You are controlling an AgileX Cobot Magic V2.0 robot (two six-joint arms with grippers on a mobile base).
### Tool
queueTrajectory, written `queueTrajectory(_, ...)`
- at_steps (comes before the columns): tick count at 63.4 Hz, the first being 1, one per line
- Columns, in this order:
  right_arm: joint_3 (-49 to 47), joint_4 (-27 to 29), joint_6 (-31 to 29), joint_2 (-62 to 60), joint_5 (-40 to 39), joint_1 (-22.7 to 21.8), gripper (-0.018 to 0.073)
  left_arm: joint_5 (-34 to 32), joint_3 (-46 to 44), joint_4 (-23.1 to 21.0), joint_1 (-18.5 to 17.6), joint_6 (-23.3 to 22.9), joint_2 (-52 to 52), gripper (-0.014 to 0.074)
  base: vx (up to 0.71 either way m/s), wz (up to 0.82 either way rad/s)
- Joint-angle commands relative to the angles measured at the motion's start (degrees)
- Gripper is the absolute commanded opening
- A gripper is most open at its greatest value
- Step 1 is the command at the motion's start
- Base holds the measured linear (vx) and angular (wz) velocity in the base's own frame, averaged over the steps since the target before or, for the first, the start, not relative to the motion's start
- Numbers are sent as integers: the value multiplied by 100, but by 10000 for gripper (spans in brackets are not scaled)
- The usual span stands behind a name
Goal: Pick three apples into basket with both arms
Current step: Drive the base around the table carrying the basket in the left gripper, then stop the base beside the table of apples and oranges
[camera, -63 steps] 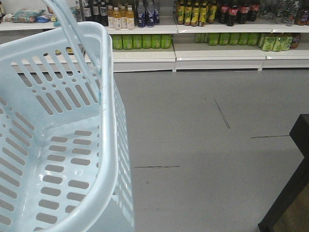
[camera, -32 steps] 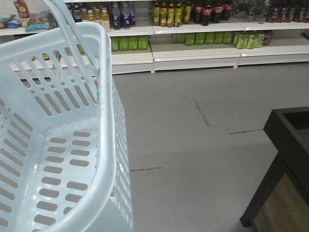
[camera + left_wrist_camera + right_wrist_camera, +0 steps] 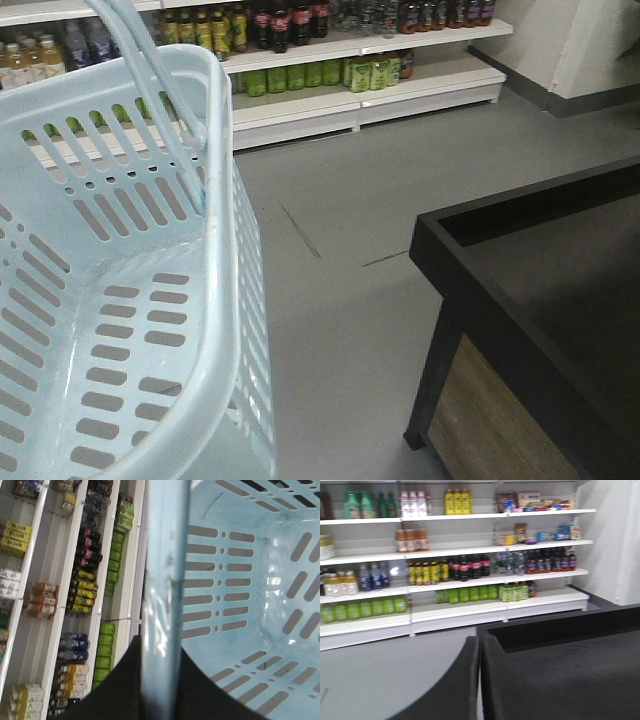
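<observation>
- Grey shop floor all round, with white shelving full of bottled drinks well ahead of both grippers.
- Left gripper pinched on the handle of the basket, black fingers flanking the pale blue bar, one on each side, both touching it.
- Bar running straight out from between those fingertips and on past them.
- Left wrist rolled onto its side, going by the shelf boards standing upright in its view; shelving off to one side of the fingers, the open basket to the other.
- Basket right beside and below the left gripper: pale blue-white plastic, slotted walls and slotted bottom, mouth open toward the wrist camera.
- Right gripper pressed together, only a hairline slit between its two dark fingers, gripping nothing.
- Right wrist held level and aimed forward at the shelving, shelf boards horizontal in its view.
- Black display table with a raised rim just ahead of the right fingertips and off to their right, not touching them.
- Same table in the front view well apart from the left gripper's basket, a strip of floor between, wood panel on its near side.
- Arm links themselves outside every view; only the fingers visible.
</observation>
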Motion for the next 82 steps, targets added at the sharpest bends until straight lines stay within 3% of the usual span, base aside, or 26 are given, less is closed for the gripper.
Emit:
queueTrajectory(1, 65, -12, -47, -7, -418, 14, -9, -293, -162, 149, -11, -121, -48, -6, 12, -48)
queueTrajectory(82, 65, -12, -47, -7, -399, 20, -9, -311, -162, 150, -11, -121, 40, -6, 12, -52)
